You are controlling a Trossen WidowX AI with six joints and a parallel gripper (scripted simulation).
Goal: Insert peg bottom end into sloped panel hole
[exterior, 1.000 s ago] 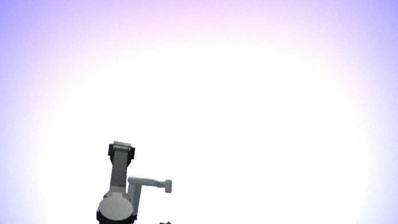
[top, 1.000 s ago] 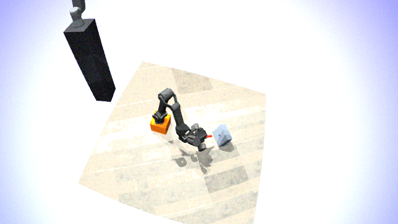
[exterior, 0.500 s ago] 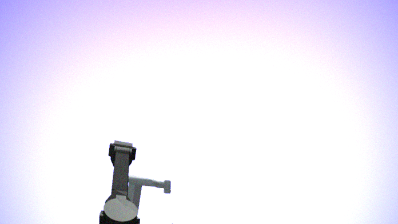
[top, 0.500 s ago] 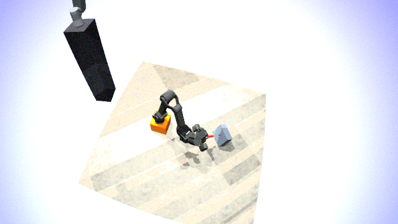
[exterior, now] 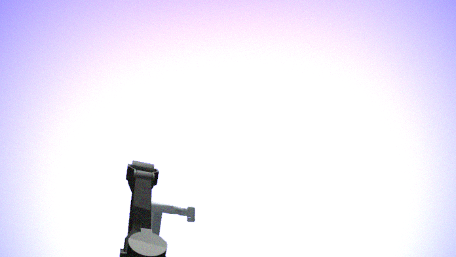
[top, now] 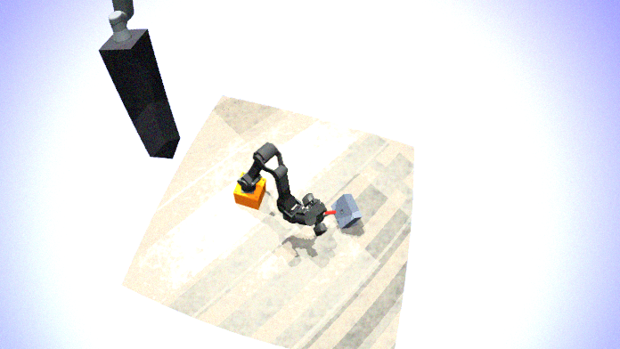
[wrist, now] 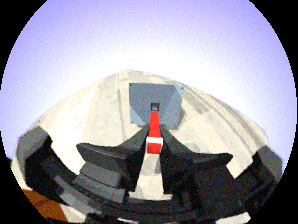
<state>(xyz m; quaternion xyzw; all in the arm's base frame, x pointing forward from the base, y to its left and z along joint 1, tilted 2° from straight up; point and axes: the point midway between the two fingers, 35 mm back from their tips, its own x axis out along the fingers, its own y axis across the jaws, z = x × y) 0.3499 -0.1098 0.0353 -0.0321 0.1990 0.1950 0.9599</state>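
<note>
The red peg (top: 330, 213) (wrist: 154, 125) sits clamped (snugly) between the claw's (top: 322, 215) (wrist: 155, 142) fingers.

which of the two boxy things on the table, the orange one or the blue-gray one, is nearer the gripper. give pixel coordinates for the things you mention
The blue-gray sloped panel (top: 349, 206) (wrist: 142, 95), with a square hole in its face; the orange block (top: 247, 199) sits under the arm's base.

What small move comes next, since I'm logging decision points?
Probably ease the pincer straight forward: the red peg is clamped in it, and its far end appears lined up just below the square hole in the sloped block.
</note>
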